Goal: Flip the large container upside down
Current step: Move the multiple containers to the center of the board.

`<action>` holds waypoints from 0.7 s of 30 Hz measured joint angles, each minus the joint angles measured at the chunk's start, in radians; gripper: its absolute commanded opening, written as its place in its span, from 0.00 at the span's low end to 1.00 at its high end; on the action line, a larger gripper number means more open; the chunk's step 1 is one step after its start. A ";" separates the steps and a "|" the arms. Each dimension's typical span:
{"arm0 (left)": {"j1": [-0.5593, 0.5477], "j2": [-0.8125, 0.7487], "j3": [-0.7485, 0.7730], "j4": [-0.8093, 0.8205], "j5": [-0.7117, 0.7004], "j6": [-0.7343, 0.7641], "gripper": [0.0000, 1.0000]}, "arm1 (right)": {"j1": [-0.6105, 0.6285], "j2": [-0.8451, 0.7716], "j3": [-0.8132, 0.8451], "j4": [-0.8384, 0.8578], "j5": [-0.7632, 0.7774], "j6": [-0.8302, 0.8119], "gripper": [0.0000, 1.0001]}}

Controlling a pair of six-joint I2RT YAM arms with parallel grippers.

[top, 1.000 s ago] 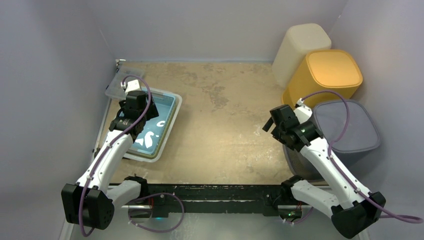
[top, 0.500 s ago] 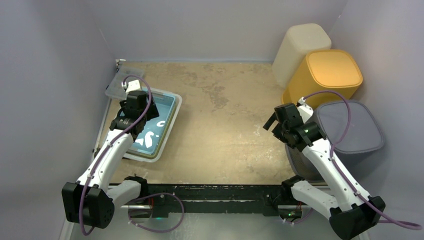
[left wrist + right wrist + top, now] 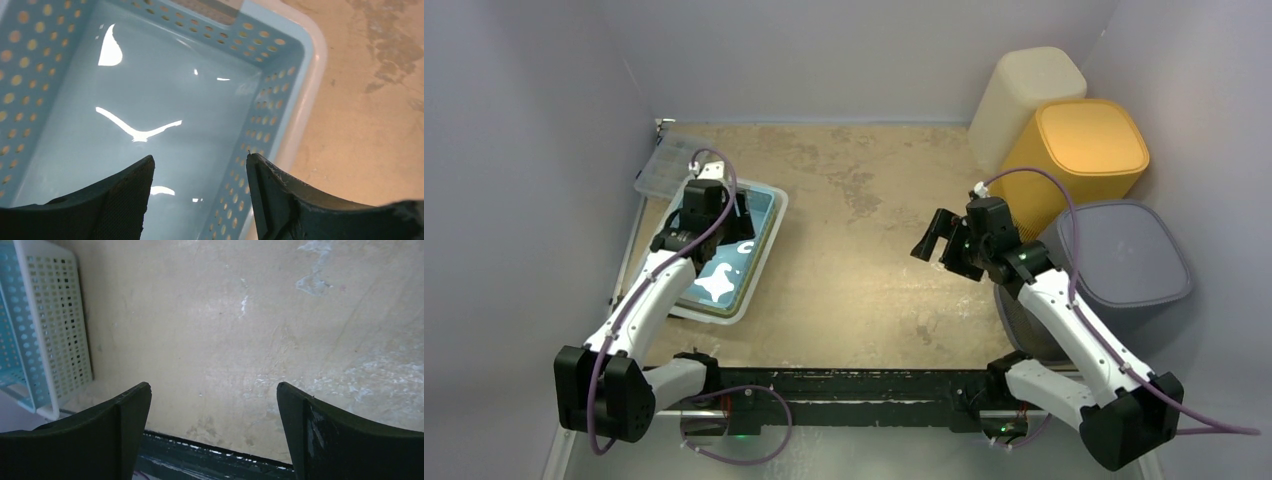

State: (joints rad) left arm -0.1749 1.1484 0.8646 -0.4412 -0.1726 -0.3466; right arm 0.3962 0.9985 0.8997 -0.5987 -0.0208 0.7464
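Starting at the far-left back corner, a clear box (image 3: 664,165) lies on the table (image 3: 864,270), just behind the large container (image 3: 767,250) — a perforated tub, pale blue inside with a white rim. The container sits at the left side of the table, right way up, its open side facing the ceiling and glare on its glossy floor.

The left gripper (image 3: 722,212) hangs over the far part of the container. In the left wrist view its fingers (image 3: 125,200) stand apart above the blue floor with nothing between them, one of them close to the container's right-hand wall (image 3: 312,100). Whether it touches that wall cannot be told.

Toward the middle, bare table separates the two arms. The right gripper (image 3: 936,243) reaches out over this stretch, fingers spread wide and holding nothing — its wrist view shows only stained tabletop between the fingers (image 3: 345,440), with the container's white outer wall (image 3: 60,330) off at the edge.

At the right side three bins stand in a row, close together: a cream bin (image 3: 1029,95) farthest back, a yellow bin (image 3: 1084,145) next, and a grey bin (image 3: 1124,255) nearest, beside the right arm.
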 measured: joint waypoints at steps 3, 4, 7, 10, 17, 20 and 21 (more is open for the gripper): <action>0.000 0.000 -0.001 0.023 0.081 0.018 0.64 | 0.000 0.025 -0.004 0.032 -0.060 -0.027 0.98; 0.000 0.000 -0.002 0.031 0.111 0.024 0.63 | 0.001 0.034 -0.003 0.042 -0.076 -0.035 0.98; 0.000 0.000 -0.009 0.056 0.191 0.037 0.61 | 0.007 0.062 -0.002 0.062 -0.102 -0.052 0.98; 0.000 0.006 -0.013 0.072 0.266 0.050 0.55 | 0.033 0.098 0.005 0.079 -0.111 -0.058 0.97; 0.000 0.111 -0.013 0.077 0.345 0.061 0.31 | 0.204 0.214 0.057 0.128 -0.099 -0.041 0.77; 0.000 0.139 -0.010 0.084 0.388 0.058 0.25 | 0.269 0.274 0.071 0.151 -0.077 -0.011 0.75; -0.001 0.139 -0.010 0.086 0.393 0.052 0.22 | 0.283 0.286 0.071 0.154 -0.075 -0.005 0.75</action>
State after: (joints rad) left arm -0.1761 1.2877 0.8551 -0.3553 0.2207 -0.2943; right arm 0.6788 1.2850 0.9703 -0.4450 -0.0956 0.7418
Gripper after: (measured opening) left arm 0.285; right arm 0.760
